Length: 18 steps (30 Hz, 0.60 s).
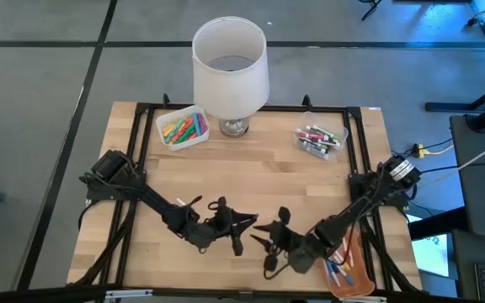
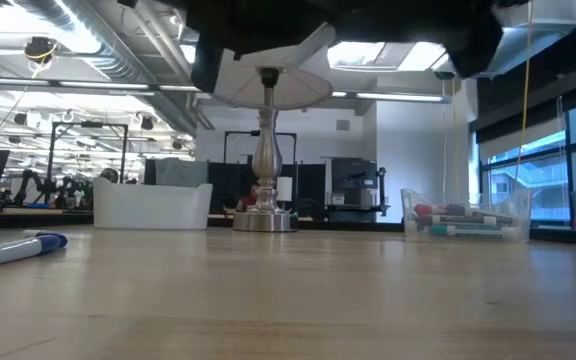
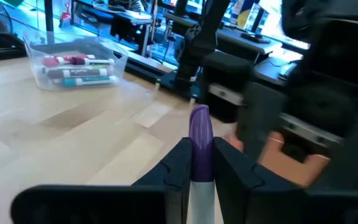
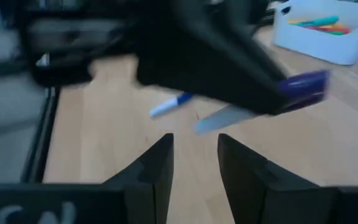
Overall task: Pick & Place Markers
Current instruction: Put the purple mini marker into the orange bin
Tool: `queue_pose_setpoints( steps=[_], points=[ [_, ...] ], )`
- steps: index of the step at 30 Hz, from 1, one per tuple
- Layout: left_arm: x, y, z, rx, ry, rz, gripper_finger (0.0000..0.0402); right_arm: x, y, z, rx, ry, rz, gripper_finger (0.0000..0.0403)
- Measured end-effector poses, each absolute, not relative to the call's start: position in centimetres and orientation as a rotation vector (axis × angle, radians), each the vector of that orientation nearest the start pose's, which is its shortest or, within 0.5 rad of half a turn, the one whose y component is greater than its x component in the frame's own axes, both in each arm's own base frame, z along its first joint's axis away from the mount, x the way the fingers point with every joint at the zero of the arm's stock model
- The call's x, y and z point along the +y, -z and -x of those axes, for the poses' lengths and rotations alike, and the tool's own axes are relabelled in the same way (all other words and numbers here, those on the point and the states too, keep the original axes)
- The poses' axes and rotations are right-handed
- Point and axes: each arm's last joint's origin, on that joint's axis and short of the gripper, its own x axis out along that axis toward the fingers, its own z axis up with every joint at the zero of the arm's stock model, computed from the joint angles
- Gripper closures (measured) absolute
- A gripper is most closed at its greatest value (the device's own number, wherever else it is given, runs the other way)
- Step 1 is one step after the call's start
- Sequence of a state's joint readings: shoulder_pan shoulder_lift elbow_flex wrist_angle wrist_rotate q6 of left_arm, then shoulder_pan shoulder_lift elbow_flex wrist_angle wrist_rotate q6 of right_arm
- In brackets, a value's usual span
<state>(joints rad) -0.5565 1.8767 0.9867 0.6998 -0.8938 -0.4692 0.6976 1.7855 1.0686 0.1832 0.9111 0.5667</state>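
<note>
Purple-capped marker (image 3: 199,146) sits pinched between the left gripper's (image 3: 197,168) two dark fingers, white barrel down between them, cap poking out ahead. From above, that left gripper (image 1: 234,227) hangs over the front middle of the wooden table (image 1: 251,168), and the right gripper (image 1: 269,244) is right there facing it, just beside! The right wrist view shows the right gripper's (image 4: 194,158) jaws standing apart with nothing between them, the purple-capped marker (image 4: 303,87) held up in front by the other arm. Beyond it, a blue-capped marker (image 4: 171,104) lies loose on the wood; the low view catches it flat on the table too (image 2: 23,247). At the front right edge, an orange tray (image 1: 352,269) holds a few markers. Further back, the lamp (image 1: 230,71) stands at the far middle, with a white bin (image 1: 182,128) of bright markers to its left and a clear bin (image 1: 318,139) of markers to its right.
</note>
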Motion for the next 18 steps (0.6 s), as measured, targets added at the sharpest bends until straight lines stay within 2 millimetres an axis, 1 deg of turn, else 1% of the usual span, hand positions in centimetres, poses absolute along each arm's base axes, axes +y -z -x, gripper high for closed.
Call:
queue_pose_setpoints(
  steps=[5,9,11,15,18],
  points=[
    [-18.6,-18.8,-33.7,0.049,-0.358,0.35,0.0353,20.7,-19.7,-30.8,0.223,0.347,-0.286,0.0278],
    [-18.6,-18.8,-33.8,0.047,-0.362,0.352,0.0353,19.5,-19.2,-31.4,0.203,0.312,-0.339,0.0278],
    [-18.6,-18.8,-33.7,0.043,-0.364,0.352,0.0352,19.1,-19.3,-31.6,0.187,0.279,-0.341,0.028],
    [-18.6,-19.0,-33.8,0.035,-0.356,0.358,0.0353,18.9,-19.3,-31.6,0.164,0.259,-0.281,0.0287],
    [-18.6,-19.0,-33.8,0.035,-0.355,0.348,0.0353,18.9,-19.2,-31.6,0.17,0.259,-0.261,0.0307]
  ],
)
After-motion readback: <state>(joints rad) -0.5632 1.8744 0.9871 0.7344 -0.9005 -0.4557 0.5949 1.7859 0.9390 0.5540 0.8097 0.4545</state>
